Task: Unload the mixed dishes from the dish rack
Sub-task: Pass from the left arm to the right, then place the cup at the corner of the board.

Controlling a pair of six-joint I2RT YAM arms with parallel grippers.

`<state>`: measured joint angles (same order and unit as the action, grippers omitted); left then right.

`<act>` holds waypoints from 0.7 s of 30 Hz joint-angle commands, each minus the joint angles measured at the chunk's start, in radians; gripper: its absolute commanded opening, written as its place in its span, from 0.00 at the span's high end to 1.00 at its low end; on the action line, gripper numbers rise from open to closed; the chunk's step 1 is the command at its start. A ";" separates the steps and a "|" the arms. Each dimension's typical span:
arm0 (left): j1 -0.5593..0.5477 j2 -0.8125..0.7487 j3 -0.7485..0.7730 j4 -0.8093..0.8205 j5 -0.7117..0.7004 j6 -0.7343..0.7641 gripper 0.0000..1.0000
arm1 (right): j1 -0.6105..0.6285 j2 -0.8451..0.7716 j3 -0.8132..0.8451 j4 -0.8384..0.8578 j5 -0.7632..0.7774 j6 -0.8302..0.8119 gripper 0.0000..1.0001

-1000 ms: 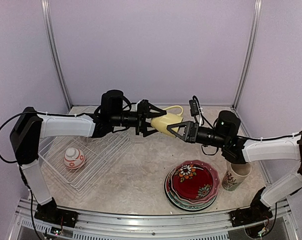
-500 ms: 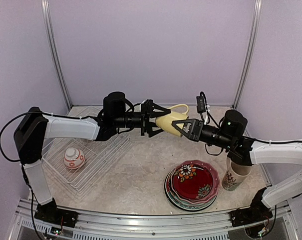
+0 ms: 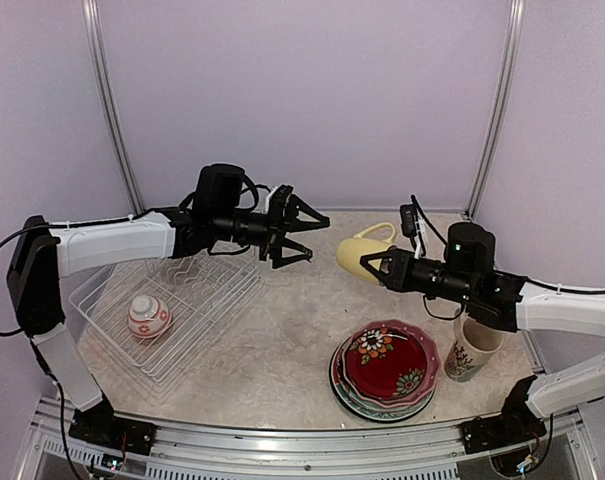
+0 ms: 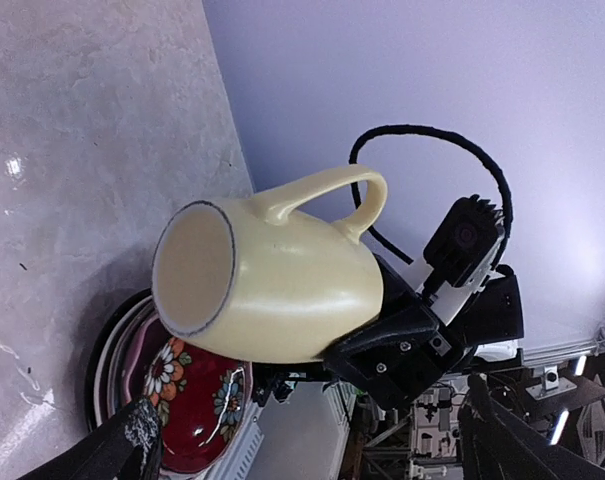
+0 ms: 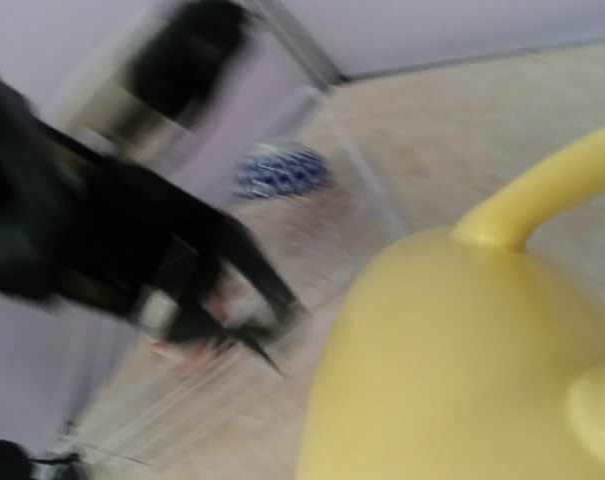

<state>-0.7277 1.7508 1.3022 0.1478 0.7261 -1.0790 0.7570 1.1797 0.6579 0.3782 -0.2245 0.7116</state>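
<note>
The yellow mug (image 3: 360, 252) hangs above the table (image 3: 282, 340), clamped at its rim in my right fingers (image 3: 382, 268), well apart from the dish rack (image 3: 202, 305). My left fingers (image 3: 304, 211) stand wide and empty. I judge I'm mid-carry. Next I should set the mug upright near the floral mug (image 3: 470, 352) and plate stack (image 3: 387, 368), then fetch the small bowl (image 3: 148, 317) from the rack.

Overhead looks down; both wrists, seemingly close, share mug (image 4: 272, 290).
</note>
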 commanded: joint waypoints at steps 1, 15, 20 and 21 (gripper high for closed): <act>0.105 -0.084 0.055 -0.372 0.000 0.250 0.01 | -0.005 -0.073 0.049 -0.129 0.109 -0.085 1.00; 0.312 -0.271 0.330 -0.929 -0.235 0.651 0.01 | -0.077 -0.117 0.387 -1.120 0.623 -0.186 1.00; 0.326 -0.330 0.279 -0.930 -0.275 0.689 0.01 | -0.195 -0.070 0.429 -1.340 0.645 -0.109 1.00; 0.330 -0.340 0.271 -0.929 -0.271 0.691 0.01 | -0.227 -0.067 0.420 -1.361 0.638 -0.098 1.00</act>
<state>-0.4110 1.4284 1.6150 -0.6994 0.5133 -0.4683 0.6167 1.0897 1.0622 -0.7471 0.3347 0.5640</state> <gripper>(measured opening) 0.990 0.045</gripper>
